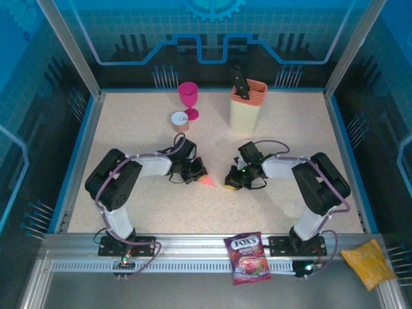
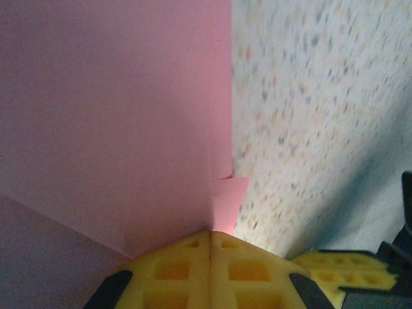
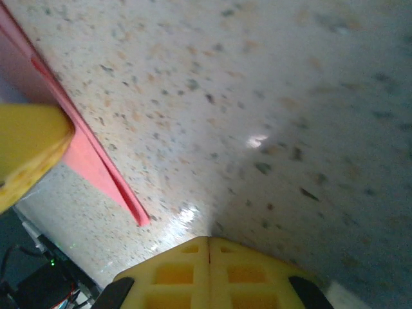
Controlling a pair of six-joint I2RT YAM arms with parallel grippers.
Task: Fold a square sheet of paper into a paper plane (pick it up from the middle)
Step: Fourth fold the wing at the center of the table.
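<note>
The salmon-pink sheet of paper (image 1: 207, 181) lies folded into a narrow pointed shape on the speckled table between both grippers. In the left wrist view the paper (image 2: 116, 116) shows a crease and a small flap at its edge. My left gripper (image 2: 210, 235) is shut, its tip against the paper's edge; whether paper is pinched between the pads I cannot tell. From above, the left gripper (image 1: 197, 173) sits at the paper's left side. My right gripper (image 1: 230, 182) is shut and holds nothing, just right of the paper's point (image 3: 138, 215); its tip (image 3: 209, 239) is low over bare table.
A magenta goblet (image 1: 188, 98) and a small round tin (image 1: 179, 120) stand at the back. A beige holder (image 1: 247, 106) is at the back right. A purple candy bag (image 1: 249, 257) and a yellow packet (image 1: 368, 262) lie on the front rail. Blue walls surround the table.
</note>
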